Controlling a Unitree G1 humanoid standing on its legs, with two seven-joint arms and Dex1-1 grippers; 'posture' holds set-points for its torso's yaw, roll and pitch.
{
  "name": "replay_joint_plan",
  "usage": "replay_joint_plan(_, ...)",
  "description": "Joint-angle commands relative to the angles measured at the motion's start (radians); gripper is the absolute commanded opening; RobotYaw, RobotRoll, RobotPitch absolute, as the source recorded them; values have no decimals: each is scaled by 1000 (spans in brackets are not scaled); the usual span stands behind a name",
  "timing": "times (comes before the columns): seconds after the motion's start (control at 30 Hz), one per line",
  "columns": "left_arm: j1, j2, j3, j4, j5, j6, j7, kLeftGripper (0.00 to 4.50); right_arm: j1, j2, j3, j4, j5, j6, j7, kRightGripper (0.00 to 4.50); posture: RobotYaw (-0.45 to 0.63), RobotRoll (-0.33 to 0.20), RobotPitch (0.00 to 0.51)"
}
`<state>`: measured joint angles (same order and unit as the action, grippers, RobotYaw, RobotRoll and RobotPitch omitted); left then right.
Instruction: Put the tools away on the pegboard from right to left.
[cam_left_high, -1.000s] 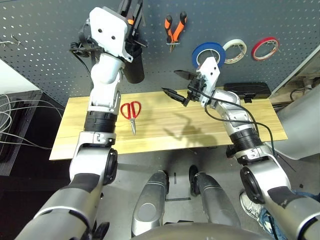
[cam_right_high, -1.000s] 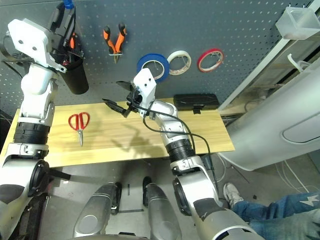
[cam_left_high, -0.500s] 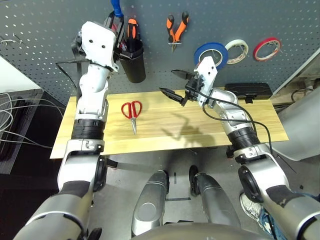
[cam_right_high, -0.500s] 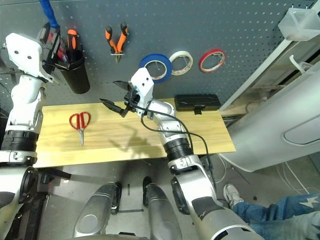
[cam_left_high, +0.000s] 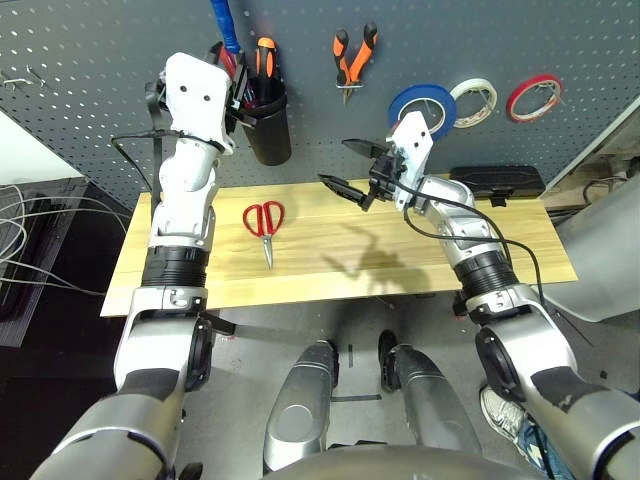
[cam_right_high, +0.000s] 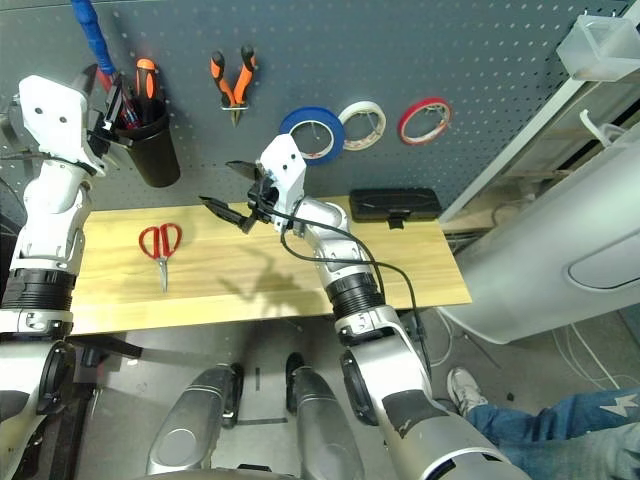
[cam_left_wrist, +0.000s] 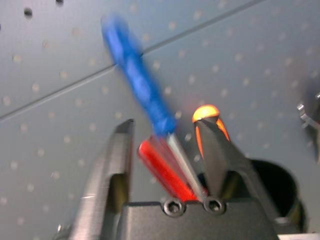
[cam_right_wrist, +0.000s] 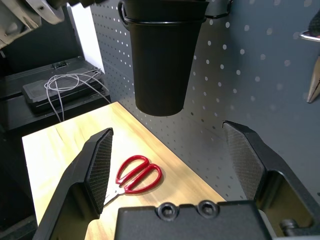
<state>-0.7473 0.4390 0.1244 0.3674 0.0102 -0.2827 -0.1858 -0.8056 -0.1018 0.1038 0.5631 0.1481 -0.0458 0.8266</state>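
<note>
1. left gripper at the black cup on the pegboard, fingers parted, blue-handled screwdriver between them with its tip in the cup.
2. red-handled scissors flat on the wooden table.
3. orange-and-black pliers hang on the board.
4. right gripper wide open, empty, above the table.
5. blue tape roll hangs on the board.

A white tape roll and a thin red tape roll hang at upper right. A black case lies at the wooden desk right end. Cables trail at left.
</note>
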Motion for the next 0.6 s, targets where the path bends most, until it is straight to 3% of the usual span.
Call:
replay_joint_plan(0.03,30,-2,-12,-62,-17,-75,-42,3821,8,0,4,7,-3,-10,-3,4500,179,0,220)
replay_joint_plan(0.1,37,-4,-21,-80,-8,-95,-48,4424,11,-3,3,6,-3,-11,-4,4500,177,0,220)
replay_joint_plan(0.13,39,-5,-24,-88,-3,-107,-47,4472,12,-4,3,6,-3,-11,-5,4500,177,0,220)
replay_joint_plan(0.6,150,-28,-172,-228,11,-113,-207,4472,62,-73,-23,-3,4,-8,-5,4500,169,0,230)
